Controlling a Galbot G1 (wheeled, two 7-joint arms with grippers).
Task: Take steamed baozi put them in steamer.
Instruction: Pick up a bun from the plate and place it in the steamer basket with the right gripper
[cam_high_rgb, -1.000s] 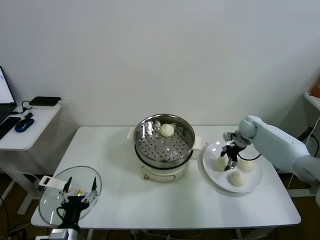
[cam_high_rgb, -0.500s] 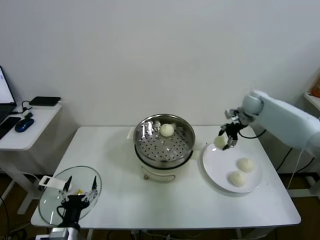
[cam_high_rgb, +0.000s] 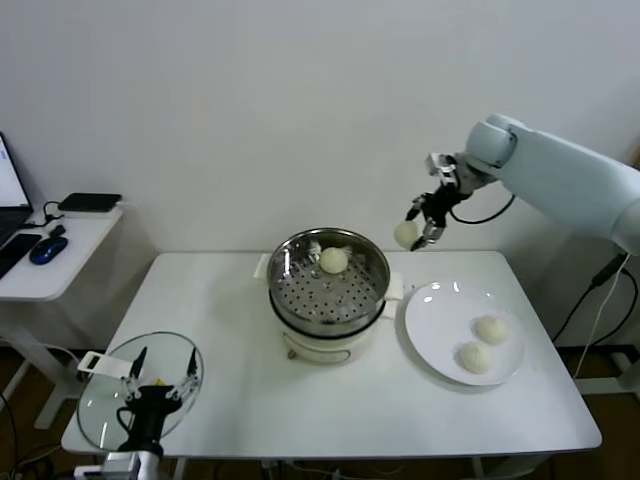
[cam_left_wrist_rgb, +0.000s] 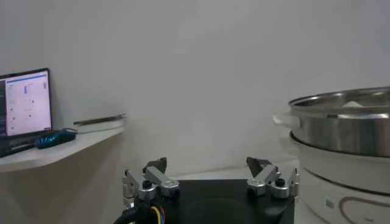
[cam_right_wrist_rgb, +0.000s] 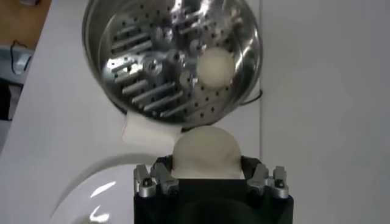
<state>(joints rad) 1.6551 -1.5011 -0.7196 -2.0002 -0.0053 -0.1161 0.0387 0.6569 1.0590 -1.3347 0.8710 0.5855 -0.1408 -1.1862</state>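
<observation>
My right gripper (cam_high_rgb: 417, 226) is shut on a cream-white baozi (cam_high_rgb: 405, 234) and holds it high in the air, to the right of the steamer (cam_high_rgb: 328, 279) and above the table. In the right wrist view the held baozi (cam_right_wrist_rgb: 205, 151) sits between the fingers, with the steel steamer basket (cam_right_wrist_rgb: 170, 58) beyond it. One baozi (cam_high_rgb: 334, 260) lies at the back of the perforated basket; it also shows in the right wrist view (cam_right_wrist_rgb: 216, 67). Two baozi (cam_high_rgb: 491, 329) (cam_high_rgb: 475, 357) lie on the white plate (cam_high_rgb: 440, 310). My left gripper (cam_high_rgb: 155, 390) is open over the glass lid.
The round glass lid (cam_high_rgb: 115, 385) lies at the table's front left corner. A side desk (cam_high_rgb: 50, 255) with a mouse and a laptop stands to the left. The steamer's side (cam_left_wrist_rgb: 344, 125) shows in the left wrist view, off to one side.
My right gripper has lifted a baozi off the plate and carried it up and left toward the steamer. Two baozi stay on the plate. The left arm has not moved.
</observation>
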